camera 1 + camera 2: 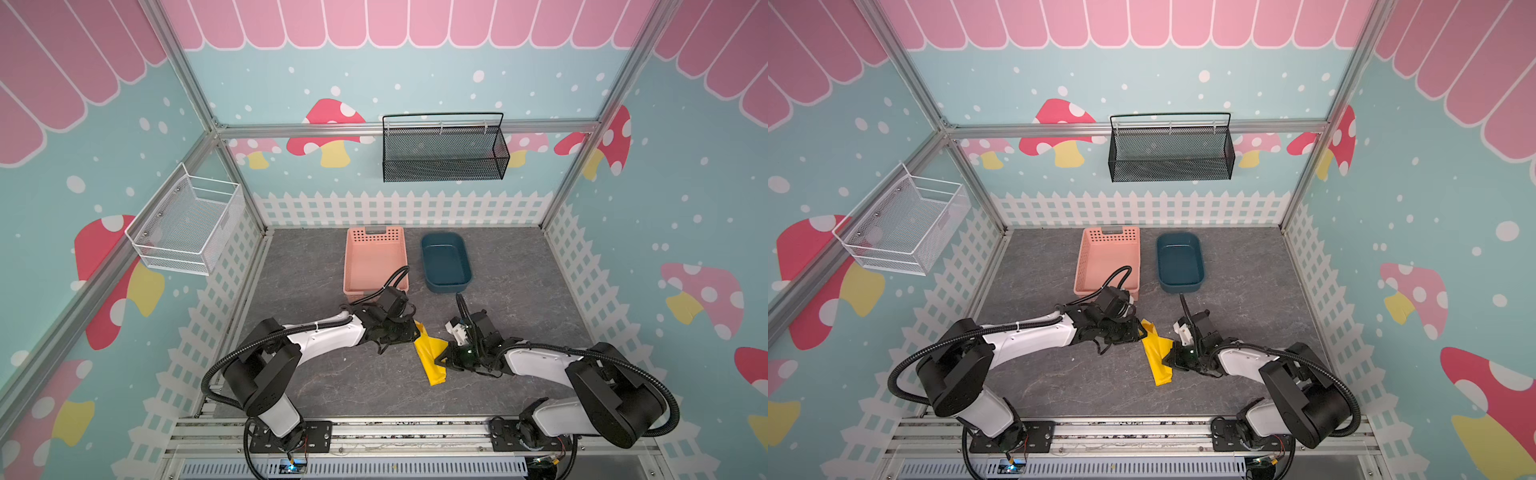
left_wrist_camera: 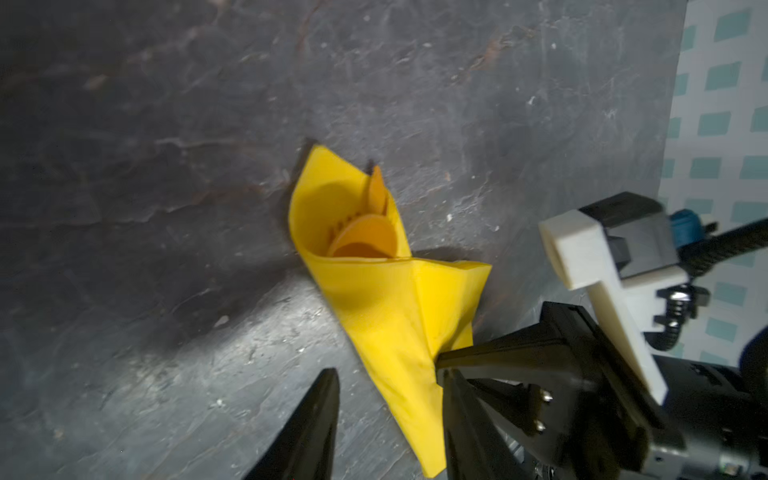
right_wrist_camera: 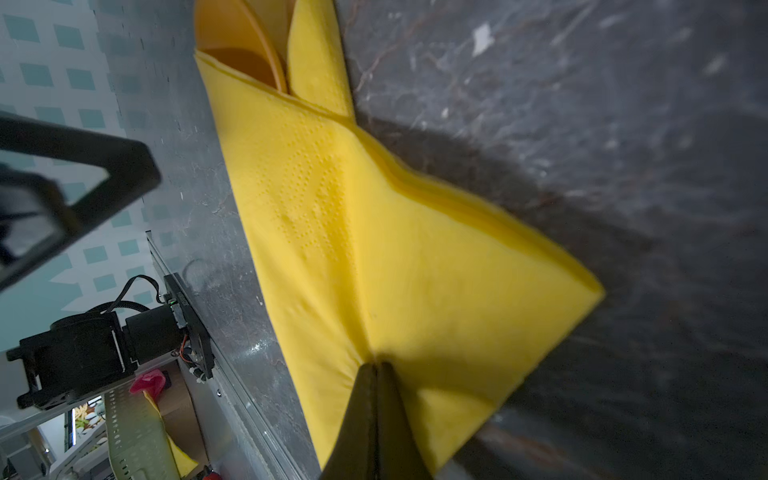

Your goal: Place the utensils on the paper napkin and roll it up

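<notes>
Right gripper (image 3: pixel 376 368): jaws fully closed, pinching a raised fold of the paper napkin (image 3: pixel 353 228) beside its loose triangular flap. The paper puckers at the pinch.

Left gripper (image 2: pixel 388 374): jaws partly apart, gripping nothing. In the left wrist view the napkin's tapered end shows between the fingers. One finger (image 2: pixel 316 415) is clear of the paper, with bare table in the gap. The other sits right at the paper's edge (touching or not, cannot tell).

In both top views the napkin (image 1: pixel 432 357) lies between the two grippers, left (image 1: pixel 409 332) and right (image 1: pixel 445 359), roughly mid-table.

Surface: dark grey slate-look table (image 1: pixel 332 374), scuffed and veined. A pink basket (image 1: pixel 375 259) and a blue tub (image 1: pixel 445 262) stand side by side at the back, apart from each other and from the napkin.

Room: teal walls (image 1: pixel 685 208) printed with mushrooms, a white picket fence and pink scallops, on an aluminium frame. A black mesh basket (image 1: pixel 444 153) hangs on the back rail and a white wire basket (image 1: pixel 187 228) on the left wall.

Napkin: bright yellow, dot-embossed, loosely rolled into a cone-like bundle with one flap sticking out sideways. The utensils (image 2: pixel 365 239) sit inside. At the open mouth an orange-yellow round spoon bowl shows, with a slim orange tip behind it; the rest is wrapped and hidden.
</notes>
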